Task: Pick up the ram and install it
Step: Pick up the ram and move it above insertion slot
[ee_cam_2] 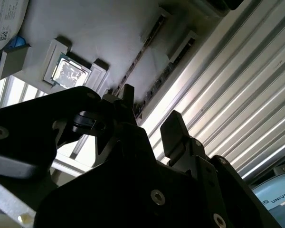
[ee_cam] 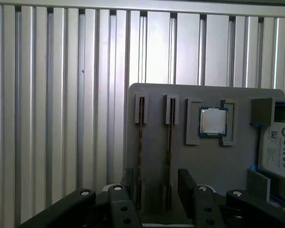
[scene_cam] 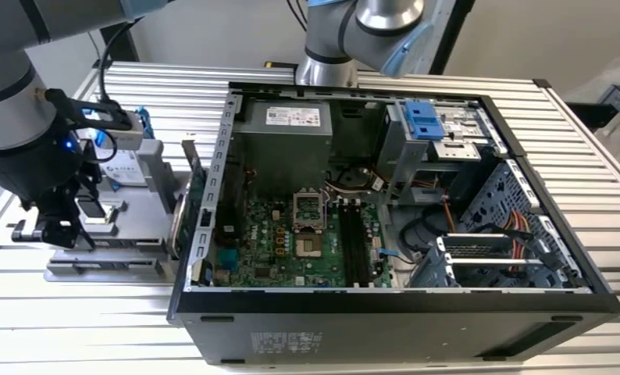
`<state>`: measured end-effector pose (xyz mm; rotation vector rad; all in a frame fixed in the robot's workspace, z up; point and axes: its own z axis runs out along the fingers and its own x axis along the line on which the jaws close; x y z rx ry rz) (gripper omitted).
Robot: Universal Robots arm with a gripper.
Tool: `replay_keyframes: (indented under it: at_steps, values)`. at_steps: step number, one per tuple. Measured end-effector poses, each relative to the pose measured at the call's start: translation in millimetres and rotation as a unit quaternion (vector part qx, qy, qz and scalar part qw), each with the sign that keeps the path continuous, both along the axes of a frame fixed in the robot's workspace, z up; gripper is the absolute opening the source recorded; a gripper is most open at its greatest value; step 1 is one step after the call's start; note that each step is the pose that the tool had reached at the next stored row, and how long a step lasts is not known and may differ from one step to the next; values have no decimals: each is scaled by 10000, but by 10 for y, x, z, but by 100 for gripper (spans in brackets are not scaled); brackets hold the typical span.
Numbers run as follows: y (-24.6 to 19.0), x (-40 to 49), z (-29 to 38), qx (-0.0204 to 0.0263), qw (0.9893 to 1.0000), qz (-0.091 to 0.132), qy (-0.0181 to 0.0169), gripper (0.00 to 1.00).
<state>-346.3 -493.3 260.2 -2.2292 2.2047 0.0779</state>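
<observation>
Two ram sticks stand on edge in slots of a grey holder tray (ee_cam: 199, 166): one ram stick (ee_cam: 140, 142) and a second ram stick (ee_cam: 169, 142) beside it. In the second wrist view they show as the nearer ram stick (ee_cam_2: 162, 78) and the farther ram stick (ee_cam_2: 141, 53). My gripper (ee_cam: 156, 190) hangs open just above the tray, its two black fingers (ee_cam: 186, 183) apart on either side of the sticks' near ends and touching nothing. In the exterior view the gripper (scene_cam: 60, 233) is over the tray (scene_cam: 101, 269), on the exterior view's left of the case.
A square silver processor chip (ee_cam: 213, 121) and a hard drive (ee_cam: 279, 149) share the tray. The open computer case (scene_cam: 393, 312) has black motherboard slots (scene_cam: 354, 244) and a tangle of cables (scene_cam: 466, 226). All of it rests on a ribbed metal table (scene_cam: 591, 156).
</observation>
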Motion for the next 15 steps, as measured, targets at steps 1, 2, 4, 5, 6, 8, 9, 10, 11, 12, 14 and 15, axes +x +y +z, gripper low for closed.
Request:
replay_keyframes:
  at_steps: [1,2,4,5,6,8,9,10,11,12,14,15]
  values:
    - [0,0,-12,0,10000,0,0,100]
    - [0,0,-23,0,10000,0,0,100]
    - [0,-1,-39,0,10000,0,0,100]
    - [0,0,-46,0,10000,0,0,100]
    - [0,-1,-50,0,10000,0,0,100]
    - [-1,-1,-58,0,10000,-1,0,100]
    - [-3,-1,-62,0,10000,-1,0,100]
    - [-6,0,-67,0,10000,0,0,100]
    - [-8,0,-71,0,10000,-1,0,100]
    - [-13,0,-76,0,10000,0,0,100]
    - [-22,0,-88,1,10000,0,0,100]
    - [-27,0,-93,1,10000,0,0,100]
